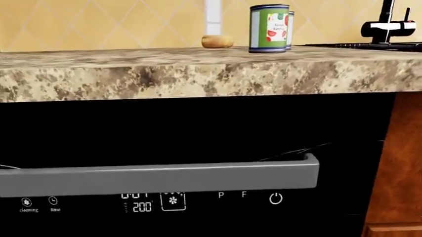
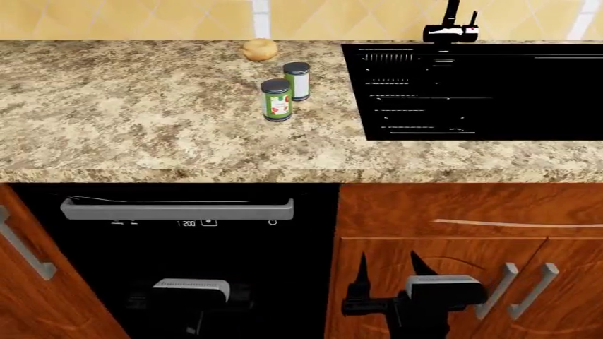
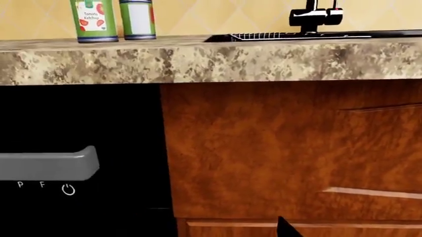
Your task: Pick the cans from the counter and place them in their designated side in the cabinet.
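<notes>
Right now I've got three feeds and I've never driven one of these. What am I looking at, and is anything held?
It's a two-armed robot facing a kitchen counter. The wide picture is from its head; the other two come from cameras near each arm's fingers, low down, looking at the oven and cabinet front. On the counter stand two cans, a round tan lump behind them, the sink to their right. The right gripper is open and empty. The left gripper is low; its fingers aren't clear.

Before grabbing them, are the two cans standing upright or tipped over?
Upright. Both cans stand on the counter, silver tops facing up, labels vertical.
</notes>
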